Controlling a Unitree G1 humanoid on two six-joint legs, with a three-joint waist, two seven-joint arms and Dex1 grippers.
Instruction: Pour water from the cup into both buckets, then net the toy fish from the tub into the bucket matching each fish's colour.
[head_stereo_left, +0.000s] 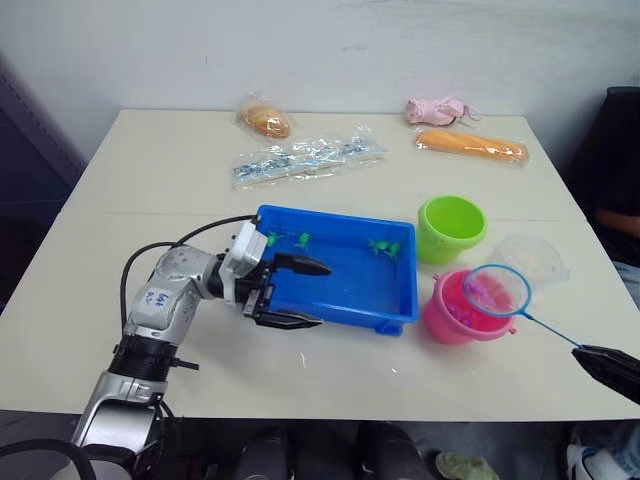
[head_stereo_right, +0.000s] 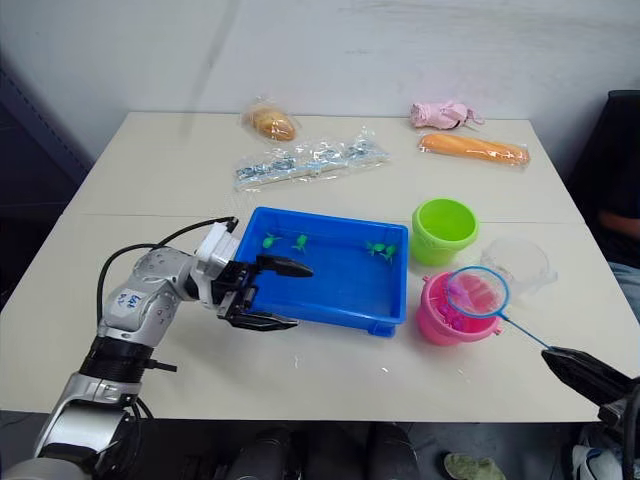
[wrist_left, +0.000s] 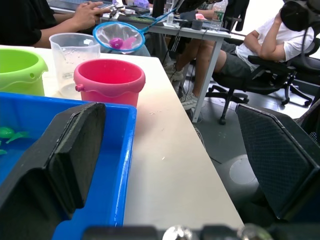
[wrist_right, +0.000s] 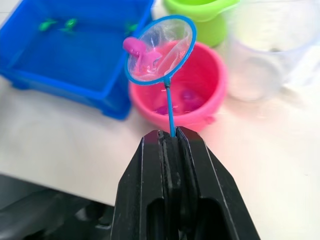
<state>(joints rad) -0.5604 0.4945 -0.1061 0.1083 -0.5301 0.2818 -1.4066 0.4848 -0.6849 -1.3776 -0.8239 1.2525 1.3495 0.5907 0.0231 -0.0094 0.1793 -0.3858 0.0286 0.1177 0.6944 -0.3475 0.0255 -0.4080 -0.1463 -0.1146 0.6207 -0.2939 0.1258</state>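
Observation:
The blue tub (head_stereo_left: 335, 219) lies mid-table with a few green toy fish (head_stereo_left: 383, 247) along its far side. My left gripper (head_stereo_left: 314, 295) is open at the tub's near left corner, one finger over the inside and one outside the near wall. At the table's right front edge my right gripper (wrist_right: 172, 137) is shut on the net's thin handle. The net (head_stereo_left: 496, 290) hovers over the pink bucket (head_stereo_left: 452, 318), with a pink fish (wrist_right: 135, 46) in its mesh. More pink fish (wrist_right: 187, 95) lie inside that bucket. The green bucket (head_stereo_left: 452, 228) and clear cup (head_stereo_left: 530, 258) stand just behind.
Along the table's far edge lie a bagged bun (head_stereo_left: 265, 120), a clear packet (head_stereo_left: 305, 157), a long orange bag (head_stereo_left: 470, 145) and a pink item (head_stereo_left: 437, 110). A seated person (head_stereo_left: 622, 190) is at the right. Beyond the table's right edge, people (wrist_left: 260, 40) sit on office chairs.

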